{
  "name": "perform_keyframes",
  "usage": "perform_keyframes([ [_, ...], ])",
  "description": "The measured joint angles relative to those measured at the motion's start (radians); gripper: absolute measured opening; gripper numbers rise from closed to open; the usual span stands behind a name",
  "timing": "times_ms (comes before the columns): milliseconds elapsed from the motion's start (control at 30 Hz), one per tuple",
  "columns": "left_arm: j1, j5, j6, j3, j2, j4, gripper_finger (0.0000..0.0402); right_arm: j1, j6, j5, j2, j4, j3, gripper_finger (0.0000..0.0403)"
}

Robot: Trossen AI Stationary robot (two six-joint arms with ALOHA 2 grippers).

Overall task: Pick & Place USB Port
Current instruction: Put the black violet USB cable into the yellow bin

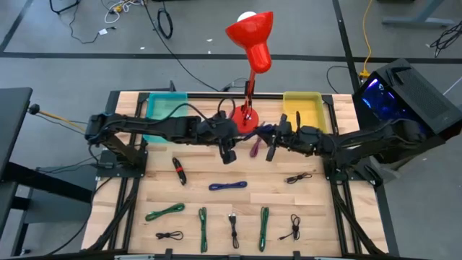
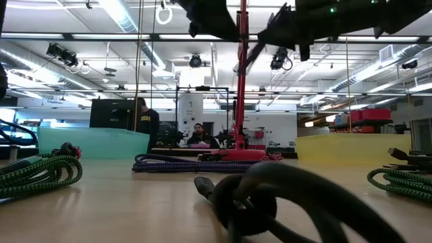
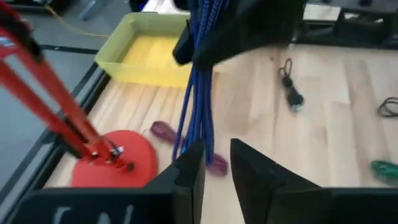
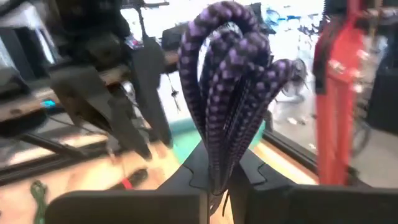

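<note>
Purple braided cable (image 4: 227, 81), folded in looped bundle, clenched in right gripper (image 4: 219, 177) aloft near worktop's (image 1: 317, 209) far edge, beside red lamp base (image 1: 245, 115). Left gripper (image 3: 214, 165) alongside, fingers parted, released.

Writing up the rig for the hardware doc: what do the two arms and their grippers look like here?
Both arms are dark, near black, built of jointed segments with black cables running along them. The left arm and right arm look alike. Each ends in a two-finger gripper: left gripper, right gripper. The fingers are flat, angular, matte black plates. No clear markings are visible.
</note>
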Motion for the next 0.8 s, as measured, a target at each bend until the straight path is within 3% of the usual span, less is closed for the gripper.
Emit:
perform_keyframes([
  [333,-0.004,-0.124,-0.112,0.0,-0.059,-0.473,0.0086,-0.147,0.173,0.234,-0.337,-0.65,-0.001,0.002],
  [500,-0.037,-0.289,-0.229,-0.056,-0.08,-0.675,0.0087,-0.228,0.306,0.283,-0.472,-0.967,-0.001,0.002],
  [600,-0.06,-0.345,-0.287,-0.118,-0.114,-0.686,0.0087,-0.278,0.387,0.293,-0.513,-1.107,-0.001,0.002],
  [800,-0.104,-0.347,-0.388,-0.249,-0.181,-0.674,0.0087,-0.376,0.454,0.288,-0.518,-1.27,-0.001,0.002],
])
